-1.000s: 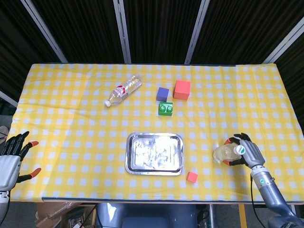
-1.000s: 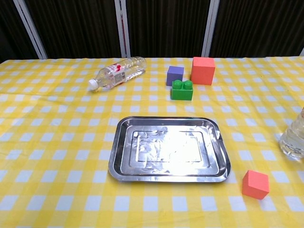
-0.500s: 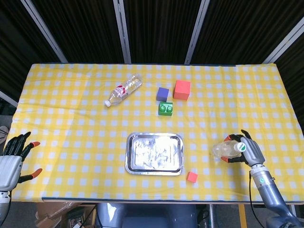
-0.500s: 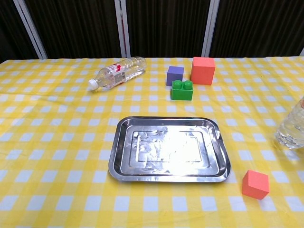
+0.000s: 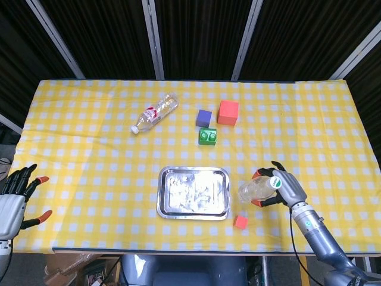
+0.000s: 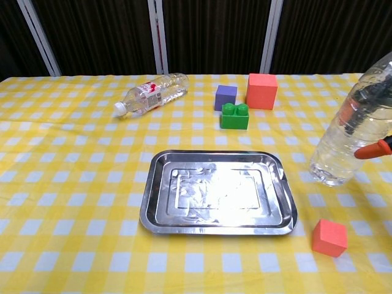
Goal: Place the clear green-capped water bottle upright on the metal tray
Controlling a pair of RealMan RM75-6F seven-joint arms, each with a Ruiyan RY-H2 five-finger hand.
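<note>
While gripped in the right hand [image 5: 284,189], the clear green-capped water bottle [image 6: 350,126] has travelled leftward across the yellow checked tabletop [image 5: 89,161] over the past second, from well right of the metal tray [image 5: 194,192] to just beside its right rim. Now lifted clear of the cloth in the chest view, tilted with its base lower and nearer the tray, green cap [image 5: 276,183] back against the palm. Means the carry is well along: pickup done, approach mostly done, placement not yet begun.

Fingers [image 6: 375,147] wrapped around the upper body of the bottle, orange tips showing on both sides of it (one crossing its right edge in the chest view), base projecting free toward the tray. Bottle not yet over the tray floor; base hanging above bare cloth between the tray's right rim and the small red cube [image 6: 329,237] in front.

Left hand [image 5: 16,199] at the tabletop's near left corner, fingers spread, holding nothing.

Judged remaining: a little further left, righting of the tilt, then lowering base-first onto the tray. Other bottle with the red label [image 5: 155,112] lying on its side at the far left, well apart; purple block [image 5: 204,117], green brick [image 5: 207,136] and large red block [image 5: 228,112] beyond the tray.
</note>
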